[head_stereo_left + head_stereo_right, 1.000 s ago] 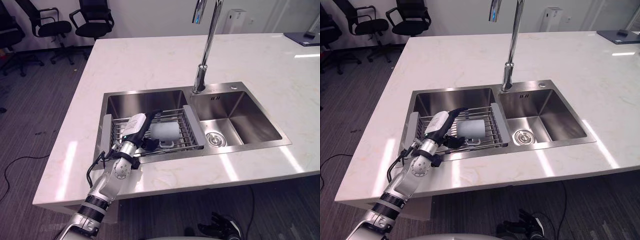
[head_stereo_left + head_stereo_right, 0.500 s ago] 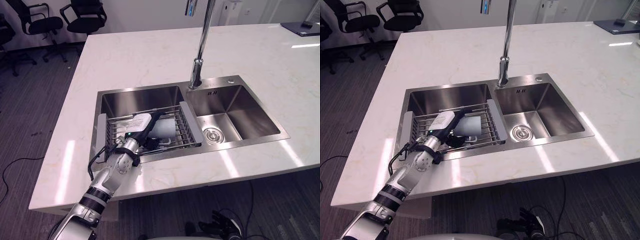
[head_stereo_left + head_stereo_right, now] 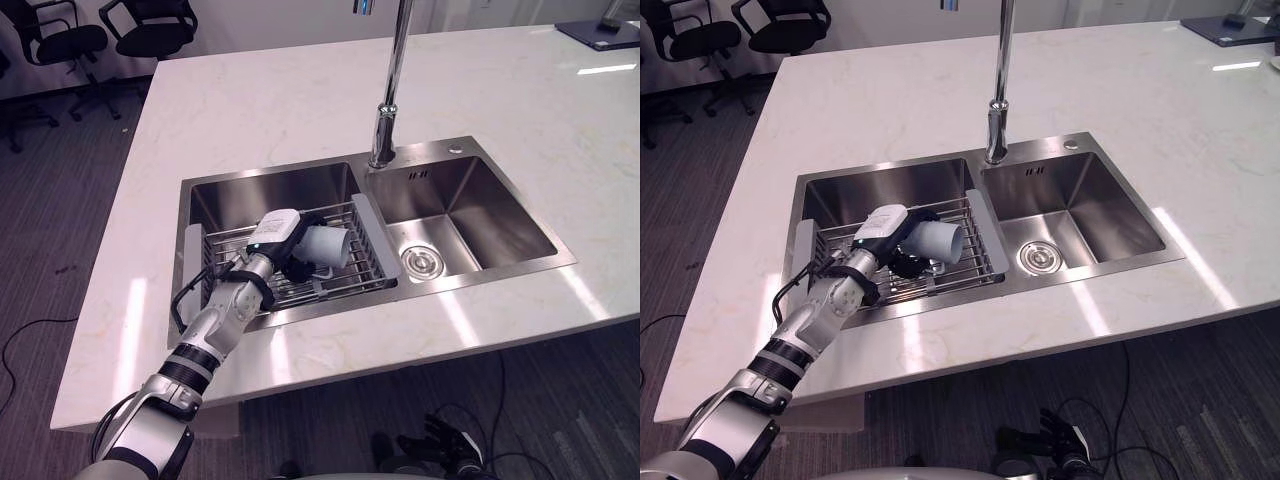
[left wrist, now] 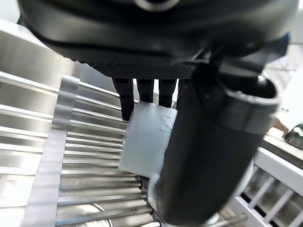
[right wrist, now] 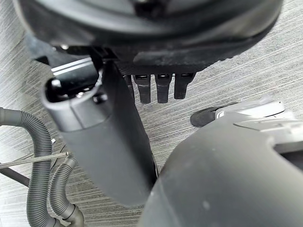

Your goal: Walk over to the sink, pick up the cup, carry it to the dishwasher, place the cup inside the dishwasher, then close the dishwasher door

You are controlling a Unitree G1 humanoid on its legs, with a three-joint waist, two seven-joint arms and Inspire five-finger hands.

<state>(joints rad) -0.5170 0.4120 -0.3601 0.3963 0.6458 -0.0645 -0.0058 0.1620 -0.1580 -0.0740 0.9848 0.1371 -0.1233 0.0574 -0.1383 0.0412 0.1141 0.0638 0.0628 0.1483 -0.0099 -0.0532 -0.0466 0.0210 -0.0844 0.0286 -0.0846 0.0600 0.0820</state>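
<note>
One pale grey cup (image 3: 327,246) lies on its side over the wire dish rack (image 3: 228,243), its open mouth turned toward the rack's right end. The left robot hand (image 3: 272,235) is just beside it on the cup's closed end and is closing around it. In the left wrist view the fingers (image 4: 144,90) reach down one side of the cup and the thick thumb (image 4: 208,156) crosses the other side, so the cup sits between them. From the head views I cannot tell whether the cup's underside touches the wires or hangs just above them.

The rack spans the near part of the left basin (image 3: 262,193) of a steel double sink, with grey end pieces at its left and right ends. The right basin (image 3: 470,215) shows a round drain (image 3: 421,260) in its floor. A tall chrome faucet (image 3: 386,110) rises from the far rim between the two basins. The sink is set into a white marbled counter (image 3: 260,110); a dark flat object (image 3: 1230,22) lies at its far right corner, well apart from the sink. Beyond the counter's far left corner stand black office chairs (image 3: 150,25) on a dark striped floor (image 3: 50,200).

The right robot hand (image 5: 165,56) shows in its own wrist view above that floor, low and away from the counter, fingers relaxed and holding nothing.
</note>
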